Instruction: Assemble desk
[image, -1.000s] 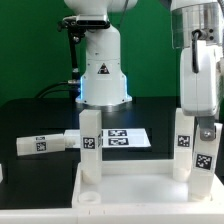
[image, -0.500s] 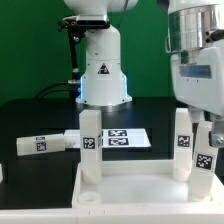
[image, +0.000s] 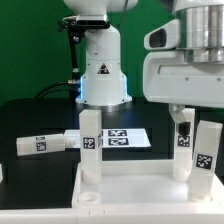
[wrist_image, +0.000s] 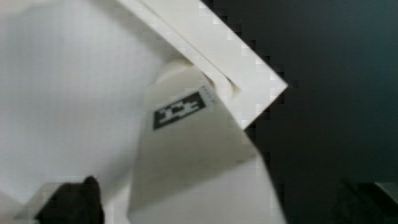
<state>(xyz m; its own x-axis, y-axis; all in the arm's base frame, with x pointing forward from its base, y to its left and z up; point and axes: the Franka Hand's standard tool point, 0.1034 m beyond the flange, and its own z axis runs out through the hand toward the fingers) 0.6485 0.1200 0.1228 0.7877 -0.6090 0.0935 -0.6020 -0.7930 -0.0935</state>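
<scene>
The white tabletop (image: 130, 170) lies on the black bench (image: 30, 115). One leg (image: 90, 145) stands upright at its far corner on the exterior view's left. A second leg (image: 183, 140) stands at its far corner on the exterior view's right, and a third leg (image: 207, 150) stands tilted just nearer on that same side. A fourth leg (image: 45, 143) lies flat on the bench beyond the tabletop's far left corner. The marker board (image: 125, 138) lies behind the tabletop. In the wrist view the claw (wrist_image: 217, 198) hangs released over a tagged leg at a tabletop corner, its dark fingertips (wrist_image: 71, 200) clear of the leg's sides.
</scene>
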